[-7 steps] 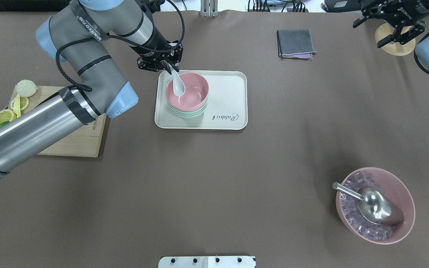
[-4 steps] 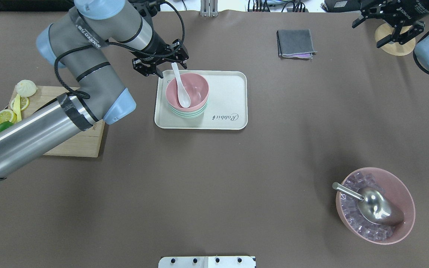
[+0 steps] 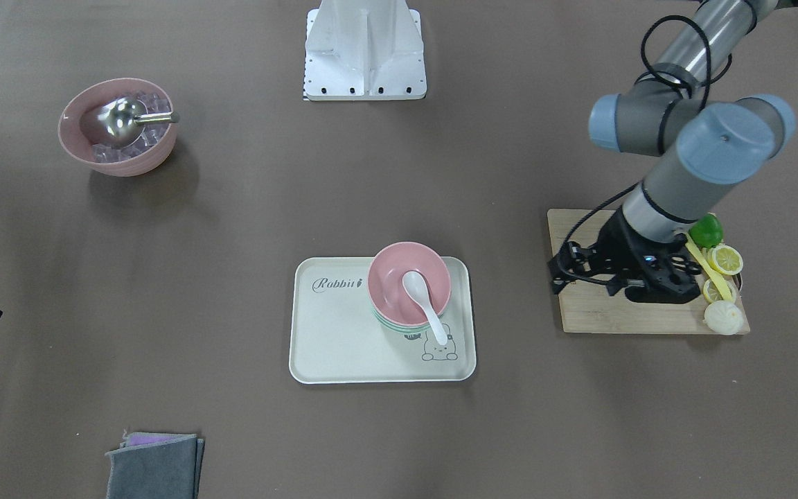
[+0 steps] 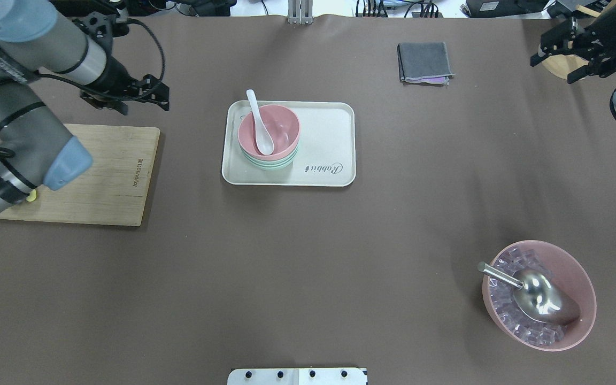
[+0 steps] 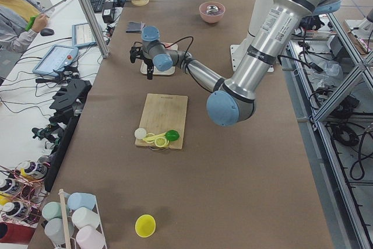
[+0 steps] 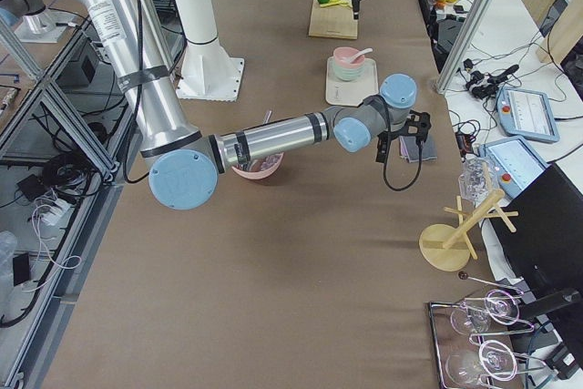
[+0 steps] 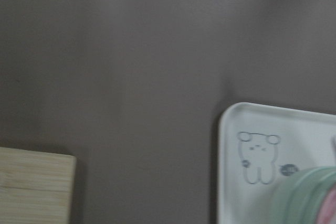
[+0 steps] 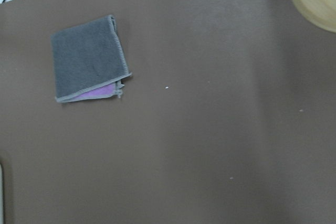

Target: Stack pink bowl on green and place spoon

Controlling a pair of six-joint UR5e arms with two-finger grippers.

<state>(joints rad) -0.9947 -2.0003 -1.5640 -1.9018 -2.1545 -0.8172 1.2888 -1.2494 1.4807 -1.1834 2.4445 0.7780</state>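
Observation:
The pink bowl [image 4: 282, 127] sits nested on the green bowl [image 4: 271, 162] at the left of a cream tray [image 4: 325, 133]. A white spoon [image 4: 259, 124] lies in the pink bowl, its handle leaning over the far left rim. The stack also shows in the front view, with the pink bowl [image 3: 391, 278] and spoon [image 3: 424, 299]. My left gripper [image 4: 141, 106] is open and empty, well left of the tray, near the far edge of the cutting board. My right gripper [image 4: 557, 68] is open and empty at the far right. The left wrist view shows the tray corner [image 7: 256, 145], the green bowl [image 7: 310, 195], a sliver of the pink bowl and a corner of the cutting board.
A wooden cutting board [image 4: 99, 176] with lemon slices [image 3: 723, 260] lies at the left. A folded grey cloth [image 4: 424, 62] lies far centre-right. A large pink bowl of ice cubes [image 4: 575, 267] with a metal scoop stands near right. A round wooden base [image 4: 556, 65] sits under the right gripper.
My left gripper opened and let go of the spoon, which settled in the pink bowl. The gripper then swung left, away from the tray. The right gripper shifted slightly right.

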